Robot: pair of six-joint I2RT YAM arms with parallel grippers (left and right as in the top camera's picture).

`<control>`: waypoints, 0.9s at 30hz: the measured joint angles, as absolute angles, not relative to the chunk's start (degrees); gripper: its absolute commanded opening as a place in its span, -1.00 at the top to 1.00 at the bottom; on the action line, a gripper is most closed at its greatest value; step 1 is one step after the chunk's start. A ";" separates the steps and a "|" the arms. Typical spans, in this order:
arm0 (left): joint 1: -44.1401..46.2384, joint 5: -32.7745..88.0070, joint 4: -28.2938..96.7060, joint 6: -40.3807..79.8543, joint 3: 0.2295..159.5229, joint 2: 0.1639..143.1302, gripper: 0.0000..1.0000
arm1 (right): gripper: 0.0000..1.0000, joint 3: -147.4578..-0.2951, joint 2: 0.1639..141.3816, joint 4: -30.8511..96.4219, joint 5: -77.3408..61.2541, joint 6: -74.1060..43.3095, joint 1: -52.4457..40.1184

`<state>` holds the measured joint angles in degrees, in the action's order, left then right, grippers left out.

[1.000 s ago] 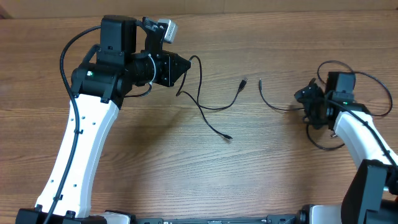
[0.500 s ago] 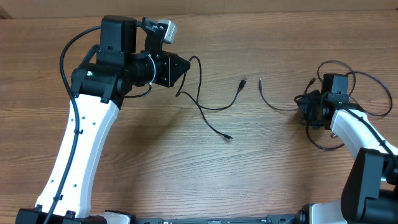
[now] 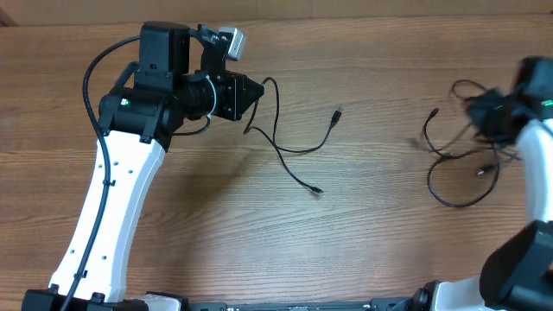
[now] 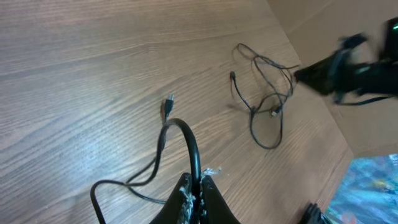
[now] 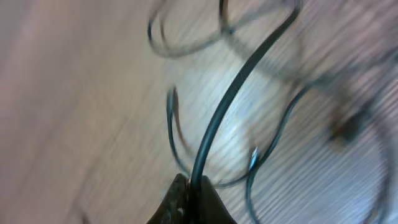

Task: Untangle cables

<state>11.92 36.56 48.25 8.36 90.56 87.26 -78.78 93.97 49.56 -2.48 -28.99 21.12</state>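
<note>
Left gripper (image 3: 257, 93): upper left of the table (image 3: 363, 250), pointing right; jaws clenched on the left cable (image 3: 278, 149).
Left grip, by view: hidden under the gripper body in overhead; plain in left wrist, with the cable arching up out of the closed fingertips (image 4: 186, 193).
Left cable, overhead: small loop just right of the gripper, then a run down and right across mid-table; one plug end (image 3: 338, 113) lying up and right, the other end low, near table centre.
Left cable, left wrist: only the arch and the one plug end shown; low end out of frame.
Right gripper (image 3: 486, 111): far right edge, blurred in overhead; jaws not readable there.
Right grip, right wrist: blurred, but fingertips (image 5: 180, 196) pressed together on the right cable (image 5: 231, 93), one strand rising straight from between them.
Right cable, overhead: loose loops just left of and below the gripper, one plug end at the left of the bundle, largest loop lowest.
Right cable, left wrist: seen as a small tangle far across the table, beside the blurred gripper.
Separation: the two cables well apart, bare wood between.
</note>
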 measured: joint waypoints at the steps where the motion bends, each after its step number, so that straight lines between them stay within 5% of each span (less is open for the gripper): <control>1: 11.92 36.51 48.27 8.36 90.56 87.26 0.92 | 0.93 -80.58 93.95 50.26 -2.50 -28.23 22.44; 5: 11.92 36.25 48.25 8.36 90.56 87.26 0.92 | 0.86 -83.57 93.89 51.20 -2.09 -25.80 27.49; 6: 11.92 36.16 48.25 8.36 90.56 87.26 0.92 | 0.67 -83.57 93.89 51.68 -2.04 -25.65 28.10; 9: 11.92 36.14 48.21 8.36 90.56 87.26 0.92 | -0.31 -83.57 93.93 52.40 -2.42 -24.36 28.99; 11: 11.92 36.12 48.21 8.36 90.56 87.29 0.91 | -0.54 -83.57 93.93 51.77 -3.77 -22.59 28.64; 27: 15.40 27.03 49.56 8.36 90.56 87.26 0.92 | -0.94 -83.57 93.93 55.16 -16.78 -9.30 13.04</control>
<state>15.40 27.03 49.56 8.36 90.56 87.26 -83.57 93.93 55.16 -16.78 -9.30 13.04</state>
